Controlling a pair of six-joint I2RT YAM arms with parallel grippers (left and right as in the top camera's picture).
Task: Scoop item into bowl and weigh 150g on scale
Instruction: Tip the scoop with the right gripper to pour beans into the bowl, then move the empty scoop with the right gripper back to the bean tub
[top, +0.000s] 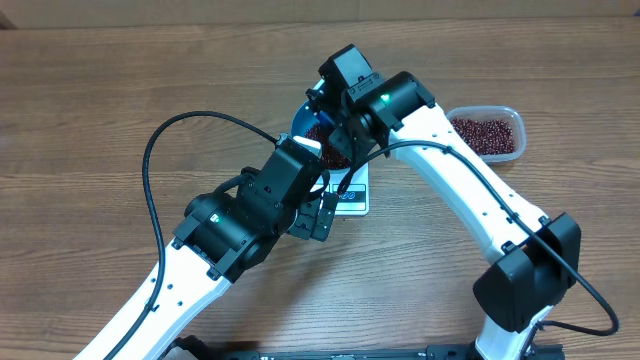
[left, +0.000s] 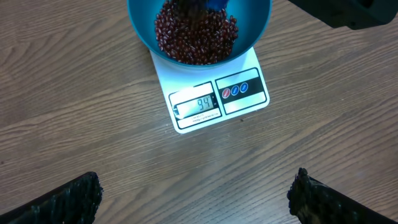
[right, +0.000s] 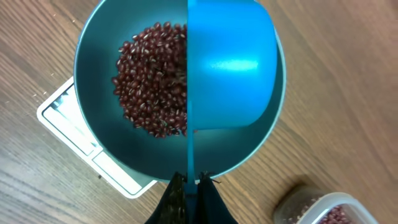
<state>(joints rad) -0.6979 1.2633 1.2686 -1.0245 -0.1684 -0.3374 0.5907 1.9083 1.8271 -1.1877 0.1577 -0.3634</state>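
Now | right tool (right: 193, 182) clamped on scoop (right: 231, 68) | left tool (left: 195, 198) wide, empty

tool (right: 191, 182) clamped on scoop (right: 231, 68) | scoop over bowl (right: 94, 93) | beans (right: 149, 81) in bowl | bowl on scale (right: 65, 118)

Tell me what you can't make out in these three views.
Overhead: the left arm and right arm cover most of the bowl and the scale display.
Left wrist: the bowl's far side is cut off by the top edge.
Right wrist: the scoop hides any beans beneath it; the tub is blurred and cut by the frame corner.
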